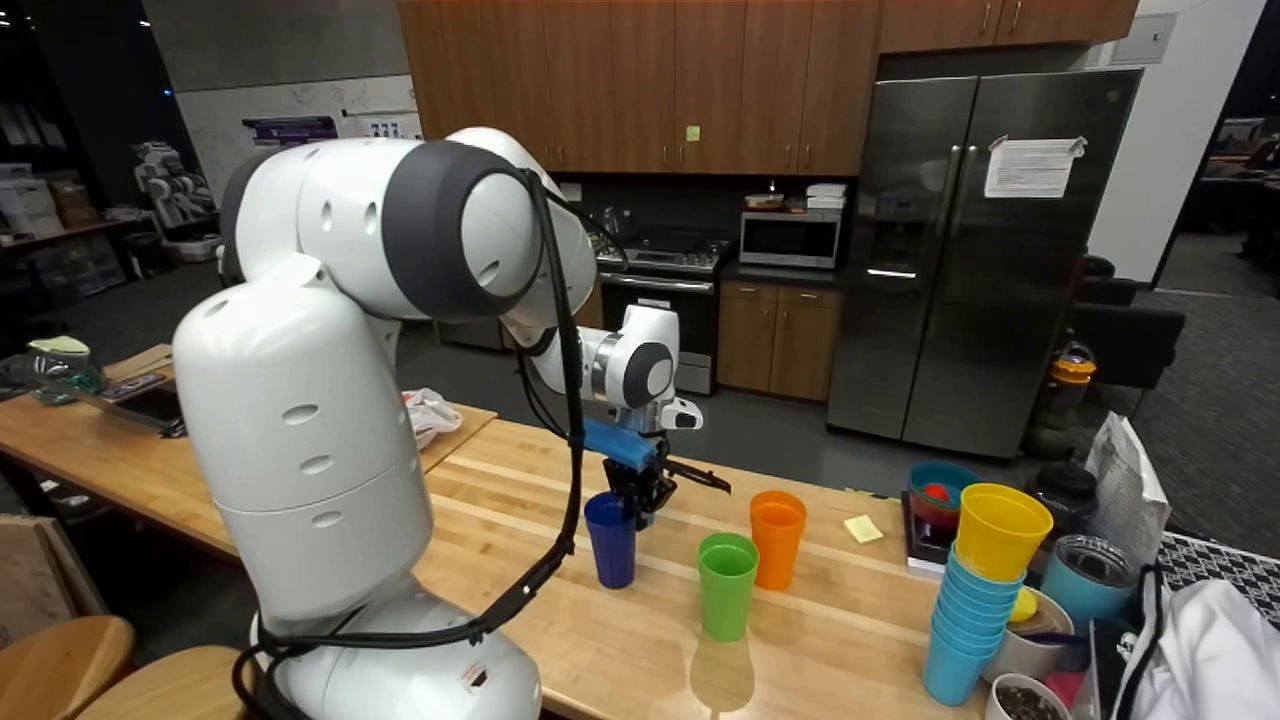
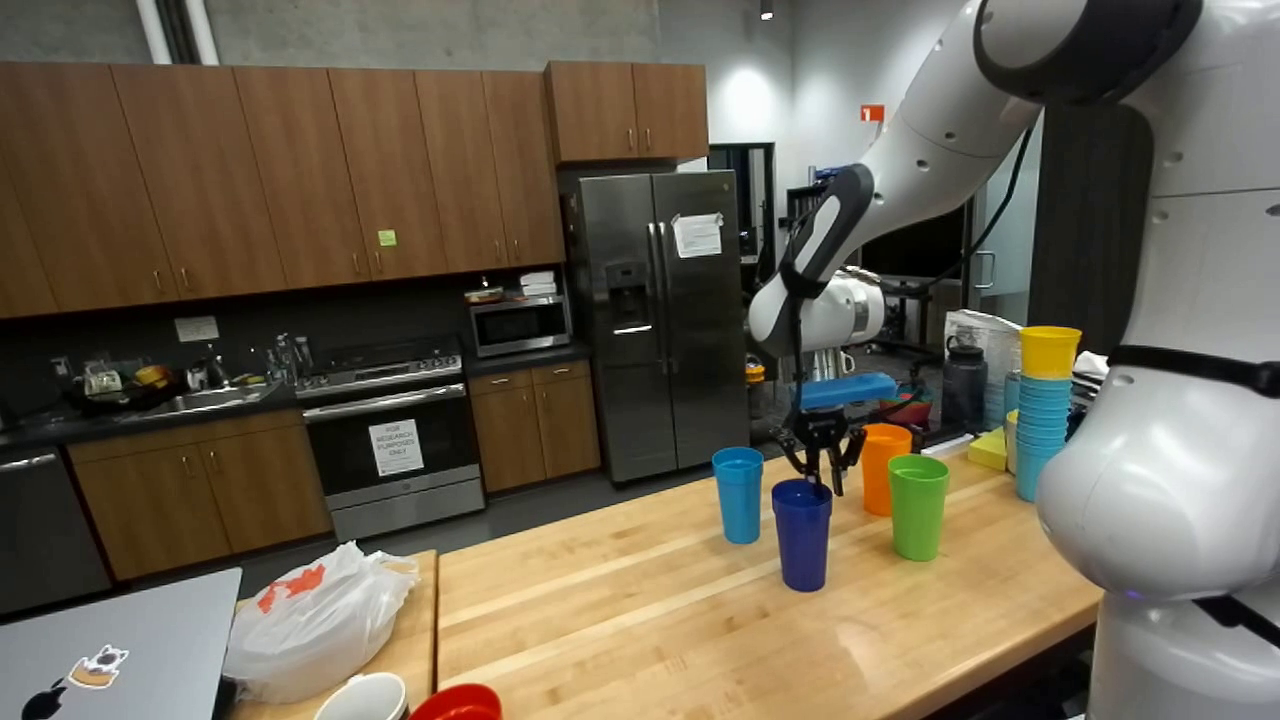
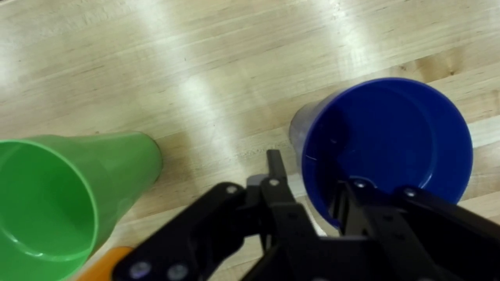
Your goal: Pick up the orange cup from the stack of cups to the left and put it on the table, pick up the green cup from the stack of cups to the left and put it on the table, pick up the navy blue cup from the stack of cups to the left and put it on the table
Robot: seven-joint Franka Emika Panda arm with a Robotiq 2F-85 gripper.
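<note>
The navy blue cup stands upright on the wooden table; it also shows in an exterior view and large in the wrist view. My gripper is at its rim with fingers apart. One finger is inside the cup and the other is outside, with the rim between them and a gap visible. The green cup and the orange cup stand upright and separate on the table. In the wrist view the green cup is at left and only a piece of the orange cup shows.
A light blue cup stands near the navy cup, mostly hidden in an exterior view. A stack of light blue cups with a yellow cup on top stands at the table's end beside pots and bottles. A plastic bag lies by a laptop.
</note>
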